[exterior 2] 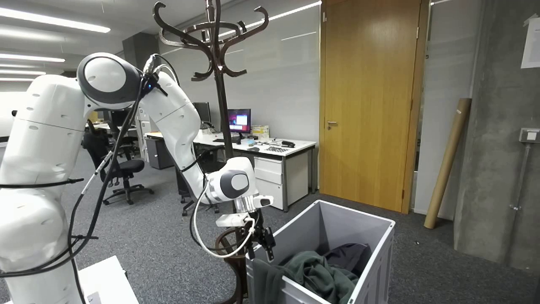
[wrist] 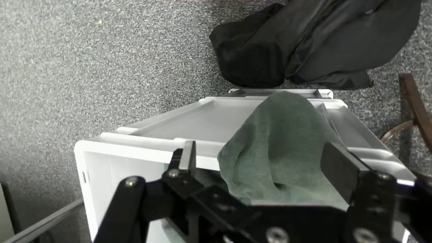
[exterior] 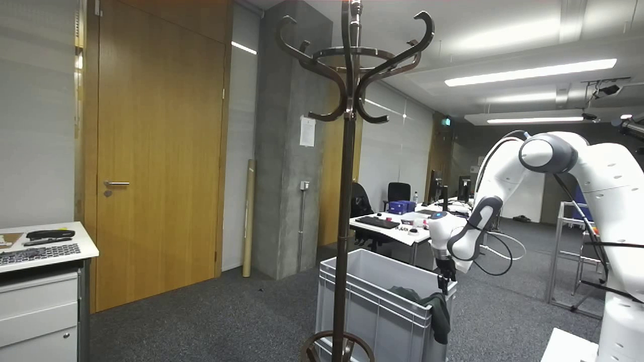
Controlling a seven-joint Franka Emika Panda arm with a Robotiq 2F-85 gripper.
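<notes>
A plain dark green cloth [exterior 2: 314, 272] lies slung across one short end of the gray crate [exterior 2: 350, 226], nearer to one of its corners. Outside, a soft flap [exterior: 440, 323] with a rounded lower edge hangs down the crate's wall, ending above the base. Inside, the rest sits crumpled in loose, overlapping folds, below the crate's rim.

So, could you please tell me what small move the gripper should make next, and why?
I would probably lower the gripper slightly with its jaws open: in the wrist view, much of the green cloth draped over the edge of the grey bin shows between its spread fingers, and nothing appears to be gripped yet.
</notes>
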